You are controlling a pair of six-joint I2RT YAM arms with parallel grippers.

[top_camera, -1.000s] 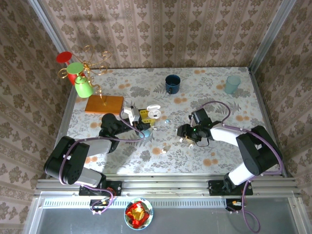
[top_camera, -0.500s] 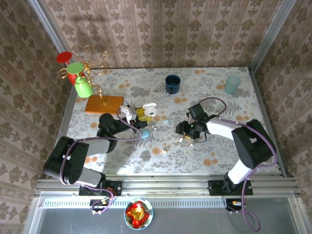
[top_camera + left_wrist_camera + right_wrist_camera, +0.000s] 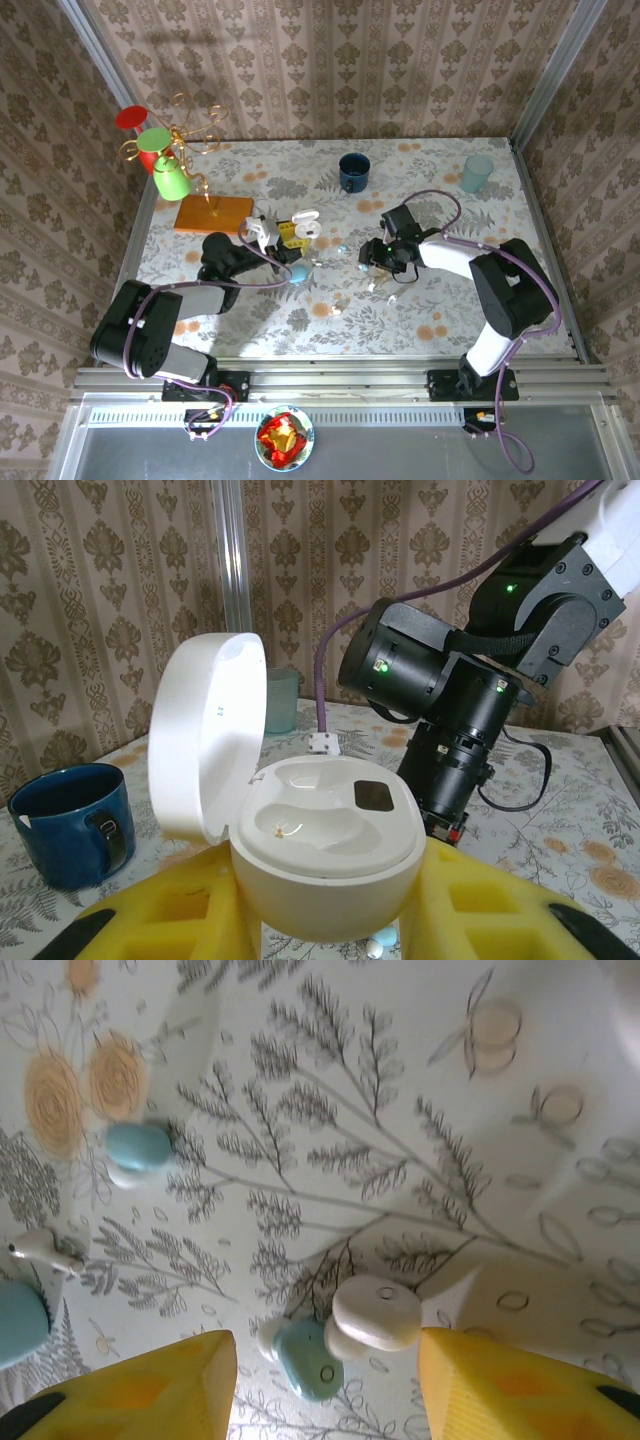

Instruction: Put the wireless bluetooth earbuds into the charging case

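Note:
My left gripper [image 3: 328, 925] is shut on the white charging case [image 3: 325, 830], its yellow pads [image 3: 175, 915] on both sides. The case's lid [image 3: 205, 740] stands open and both wells are empty. In the top view the case [image 3: 307, 222] is held left of centre. My right gripper [image 3: 328, 1385] is open, low over the table. Two earbuds lie between its yellow fingertips [image 3: 150, 1390]: a pale blue one [image 3: 310, 1360] and a white one [image 3: 375, 1312] close to the right fingertip. From above, the right gripper [image 3: 375, 265] is right of centre.
Another pale blue earbud [image 3: 135, 1148] and a white stemmed one [image 3: 35, 1248] lie further off. A light blue case [image 3: 299, 272] lies near the left arm. A dark blue mug [image 3: 353, 170], a teal cup [image 3: 477, 172] and an orange board with a mug tree [image 3: 213, 213] stand at the back.
The right gripper has moved left and further from the base, and its jaws have narrowed. The left gripper with the case shifted slightly away, then stayed still.

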